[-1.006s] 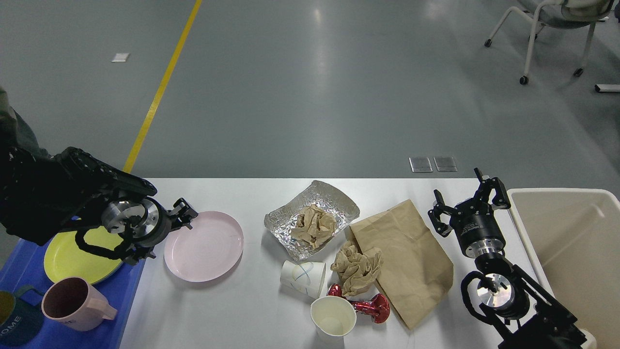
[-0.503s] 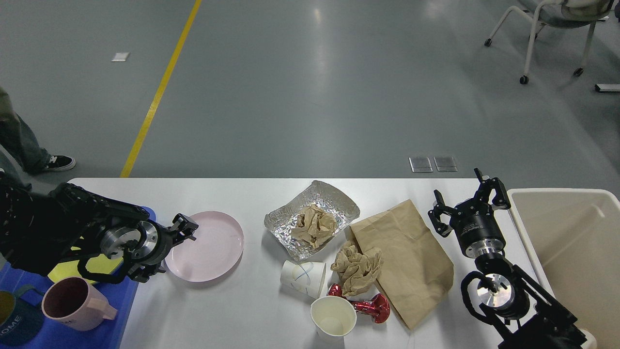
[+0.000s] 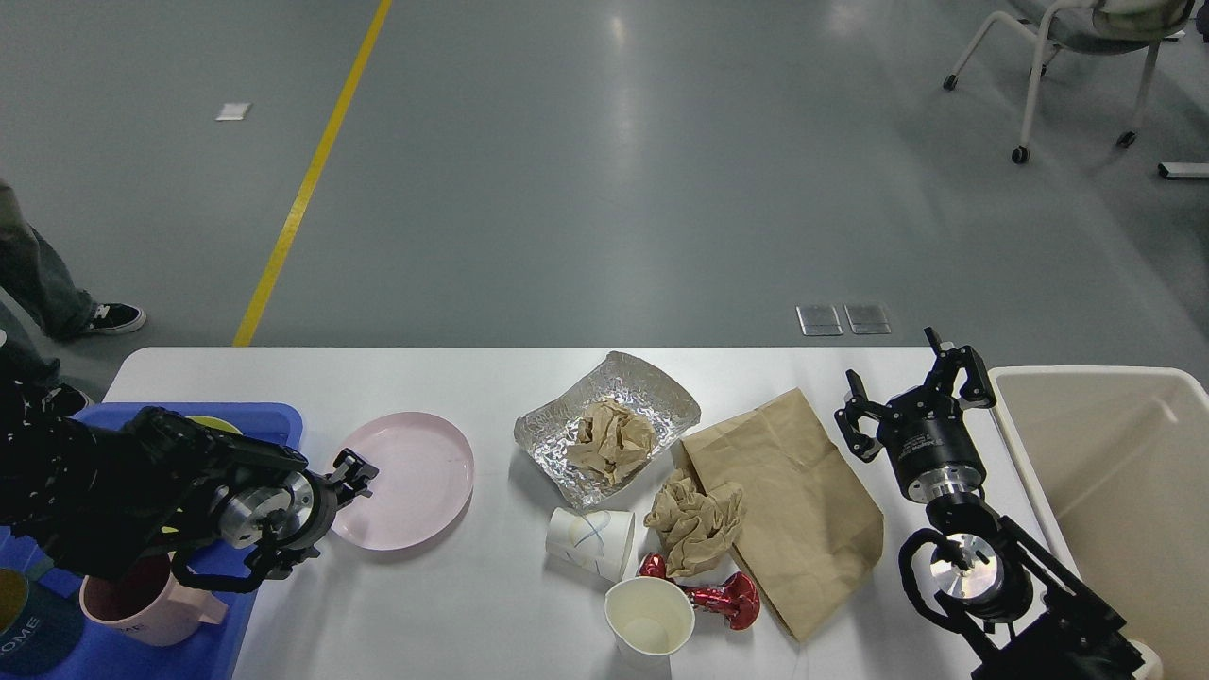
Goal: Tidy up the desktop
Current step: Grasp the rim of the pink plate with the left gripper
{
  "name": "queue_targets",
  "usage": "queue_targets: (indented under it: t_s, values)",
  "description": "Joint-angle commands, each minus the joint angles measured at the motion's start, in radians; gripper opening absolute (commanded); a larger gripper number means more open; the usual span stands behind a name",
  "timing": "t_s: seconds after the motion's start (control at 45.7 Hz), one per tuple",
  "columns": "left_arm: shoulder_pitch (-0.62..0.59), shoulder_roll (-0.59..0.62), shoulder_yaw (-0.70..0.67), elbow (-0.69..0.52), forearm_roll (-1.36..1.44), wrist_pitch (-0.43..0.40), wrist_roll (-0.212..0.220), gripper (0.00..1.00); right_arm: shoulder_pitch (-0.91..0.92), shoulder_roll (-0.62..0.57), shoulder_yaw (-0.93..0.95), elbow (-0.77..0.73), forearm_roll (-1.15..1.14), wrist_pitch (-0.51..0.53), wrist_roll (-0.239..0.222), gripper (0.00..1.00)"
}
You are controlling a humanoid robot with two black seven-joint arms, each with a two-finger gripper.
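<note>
The white desktop [image 3: 472,604] holds a pink plate [image 3: 411,482], a foil tray [image 3: 652,392] with crumpled brown paper [image 3: 612,436] in it, a flat brown paper bag [image 3: 793,510], a second paper wad [image 3: 694,524], a paper cup on its side [image 3: 590,541], an upright paper cup [image 3: 649,616] and a red foil wrapper [image 3: 727,600]. My left gripper [image 3: 354,475] sits low at the plate's left rim; its fingers are open. My right gripper [image 3: 907,387] hovers open by the bag's right corner, holding nothing.
A blue tray [image 3: 255,420] at the left edge carries a pink mug [image 3: 142,614], a dark blue mug [image 3: 24,635] and a yellow plate [image 3: 212,425], mostly hidden under my left arm. A beige bin [image 3: 1115,472] stands at the right. A person's legs show at far left.
My left arm has dropped lower and toward me, and its gripper slid down along the pink plate's left rim. The plate and the right arm have not moved.
</note>
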Motion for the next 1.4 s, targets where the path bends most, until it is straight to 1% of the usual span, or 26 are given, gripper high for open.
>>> queue_targets:
  t_s: [0.0, 0.109, 0.219, 0.284, 0.481, 0.569, 0.656, 0.809, 1.028, 1.115, 1.203, 1.268, 1.312, 1.378]
  values:
    - [0.022, -0.001, -0.027, 0.022, 0.004, -0.003, 0.004, 0.86, 0.000, 0.000, 0.000, 0.000, 0.000, 0.000, 0.000, 1.00]
    - [0.026, -0.004, -0.032, 0.033, 0.006, -0.006, 0.004, 0.84, 0.000, 0.000, 0.000, 0.000, 0.000, 0.000, 0.000, 1.00]
    - [0.034, -0.005, -0.030, 0.033, 0.006, -0.009, 0.006, 0.75, 0.000, 0.000, 0.000, 0.000, 0.000, 0.000, 0.000, 1.00]
    - [0.043, -0.005, -0.032, 0.033, 0.006, -0.010, 0.004, 0.68, 0.000, 0.000, 0.000, 0.000, 0.000, 0.000, 0.000, 1.00]
    - [0.045, -0.005, -0.030, 0.041, 0.004, -0.075, 0.004, 0.50, 0.000, 0.000, 0.000, 0.000, 0.000, 0.000, 0.000, 1.00]
    - [0.045, -0.005, -0.028, 0.042, 0.004, -0.085, 0.004, 0.45, 0.000, 0.000, 0.000, 0.000, 0.000, 0.000, 0.000, 1.00]
    - [0.045, -0.005, -0.028, 0.041, 0.002, -0.085, 0.007, 0.43, 0.000, 0.000, 0.000, 0.000, 0.000, 0.000, 0.000, 1.00]
    - [0.048, -0.004, -0.028, 0.041, -0.002, -0.087, 0.010, 0.34, 0.000, 0.000, 0.000, 0.000, 0.000, 0.000, 0.000, 1.00]
    - [0.061, -0.004, -0.028, 0.041, -0.004, -0.087, 0.012, 0.33, 0.000, 0.000, 0.000, 0.000, 0.000, 0.000, 0.000, 1.00]
    - [0.061, -0.004, -0.028, 0.041, -0.007, -0.088, 0.012, 0.29, 0.000, 0.000, 0.000, 0.000, -0.001, 0.000, 0.000, 1.00]
    - [0.060, -0.002, -0.028, 0.041, -0.007, -0.090, 0.013, 0.21, 0.000, 0.000, 0.000, 0.000, 0.000, 0.000, 0.000, 1.00]
    - [0.061, -0.002, -0.028, 0.041, -0.007, -0.095, 0.013, 0.08, 0.000, 0.000, 0.000, 0.000, 0.000, 0.000, 0.000, 1.00]
    - [0.060, -0.002, -0.028, 0.041, -0.007, -0.110, 0.013, 0.01, 0.000, 0.000, 0.000, 0.000, 0.000, 0.000, 0.000, 1.00]
    - [0.058, 0.001, -0.028, 0.041, -0.007, -0.140, 0.013, 0.00, 0.000, 0.000, 0.000, 0.000, 0.000, 0.000, 0.000, 1.00]
